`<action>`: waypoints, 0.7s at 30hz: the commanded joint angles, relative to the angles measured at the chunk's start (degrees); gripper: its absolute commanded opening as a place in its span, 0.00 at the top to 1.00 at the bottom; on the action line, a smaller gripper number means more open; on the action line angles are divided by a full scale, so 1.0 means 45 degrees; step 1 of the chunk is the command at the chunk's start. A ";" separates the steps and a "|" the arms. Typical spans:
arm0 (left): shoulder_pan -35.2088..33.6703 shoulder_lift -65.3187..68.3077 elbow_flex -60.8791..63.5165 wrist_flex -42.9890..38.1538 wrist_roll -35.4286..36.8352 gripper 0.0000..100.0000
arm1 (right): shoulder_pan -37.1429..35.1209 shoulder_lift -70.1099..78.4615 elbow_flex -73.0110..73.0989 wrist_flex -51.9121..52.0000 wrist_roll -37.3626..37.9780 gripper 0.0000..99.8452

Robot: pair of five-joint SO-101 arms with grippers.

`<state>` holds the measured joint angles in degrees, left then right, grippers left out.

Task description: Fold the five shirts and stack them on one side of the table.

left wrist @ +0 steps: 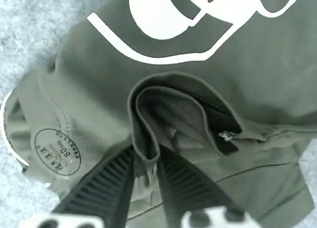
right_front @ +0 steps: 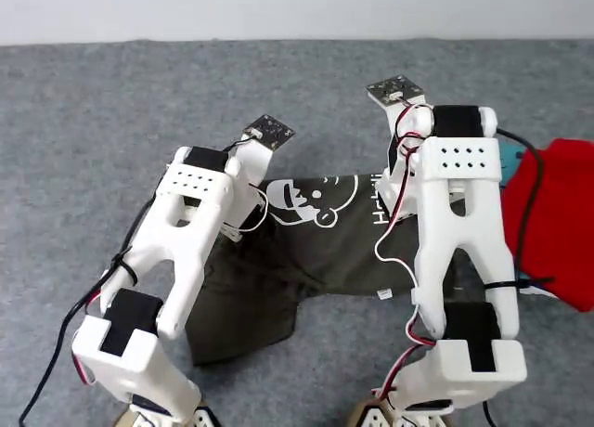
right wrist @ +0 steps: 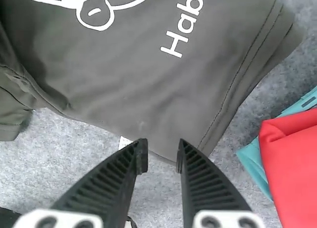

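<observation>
A dark olive shirt with a white cartoon print lies crumpled on the grey table between my two arms. In the left wrist view my left gripper is shut on a raised fold of this shirt, near a round stamped label. My right gripper stands narrowly open above the hem of the shirt, beside a small white tag, with nothing between the fingertips. A folded red shirt rests on a teal one at the table's right side.
The red shirt and the teal shirt lie close beside my right gripper. Grey carpet-like table cover lies bare at the left and the far side. A pale wall runs along the far edge.
</observation>
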<state>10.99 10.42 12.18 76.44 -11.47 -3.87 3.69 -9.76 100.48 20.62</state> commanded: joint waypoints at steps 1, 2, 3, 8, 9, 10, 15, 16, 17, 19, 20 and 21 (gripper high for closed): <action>0.0117 -0.0059 -0.0498 -0.0098 -0.0156 0.96 | 0.0107 -0.0694 -0.0078 0.0498 0.0039 0.90; 0.0117 -0.0059 -0.0498 -0.0098 -0.0137 0.96 | 0.0127 -0.0694 -0.0078 0.0498 0.0039 0.90; 0.0176 -0.0059 -0.0498 -0.0098 -0.0098 0.95 | 0.0127 -0.0694 -0.0078 0.0498 0.0039 0.90; 0.0430 -0.0059 -0.0479 -0.0176 0.0078 0.87 | 0.0127 -0.0694 -0.0078 0.0498 0.0039 0.90; 0.0449 -0.0059 -0.0498 -0.0195 0.0098 0.87 | 0.0127 -0.0694 -0.0078 0.0498 0.0039 0.90; 0.0449 -0.0039 -0.0498 -0.0195 0.0117 0.87 | 0.0127 -0.0694 -0.0078 0.0518 0.0039 0.90; 0.0430 0.0469 -0.0537 -0.0215 0.0117 0.91 | 0.0127 -0.0713 -0.0078 0.0537 0.0039 0.90; 0.0430 0.0723 -0.0557 -0.0215 0.0117 0.92 | 0.0127 -0.0713 -0.0078 0.0537 0.0039 0.90; 0.0469 0.0977 -0.0576 -0.0215 0.0098 0.93 | 0.0127 -0.0713 -0.0078 0.0537 0.0039 0.90; 0.0508 0.1328 -0.0576 -0.0215 0.0098 0.97 | 0.0147 -0.0733 -0.0078 0.0557 0.0059 0.90; 0.0508 0.1426 -0.0596 -0.0215 0.0078 0.98 | 0.0147 -0.0733 -0.0078 0.0557 0.0059 0.90; 0.0488 0.1407 -0.0654 -0.0176 0.0078 0.99 | 0.0147 -0.0733 -0.0078 0.0557 0.0078 0.90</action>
<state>12.75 17.10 12.18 76.44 -11.38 -3.87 3.69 -9.76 100.48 20.62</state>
